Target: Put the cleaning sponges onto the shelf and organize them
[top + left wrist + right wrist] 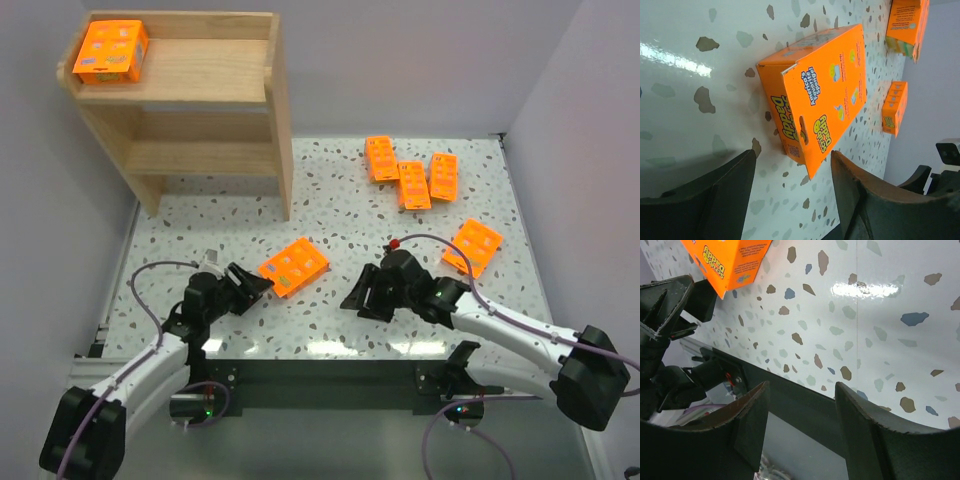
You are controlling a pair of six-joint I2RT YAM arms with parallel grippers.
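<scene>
The wooden shelf [200,90] stands at the back left, with one orange sponge pack [112,52] on its top tier. Another pack [293,267] lies flat on the table near the front. My left gripper [262,285] is open at that pack's near-left end. In the left wrist view the pack [820,95] has its near corner just between the spread fingers of the left gripper [792,175], which do not touch it. My right gripper [358,295] is open and empty to the right of this pack; its wrist view [802,390] shows only the pack's corner [730,260].
Three packs [381,157] [413,185] [443,175] lie at the back right, and one more [472,247] lies at the right. The shelf's lower tier [205,157] holds nothing. The table's front edge [790,390] is right under the right gripper.
</scene>
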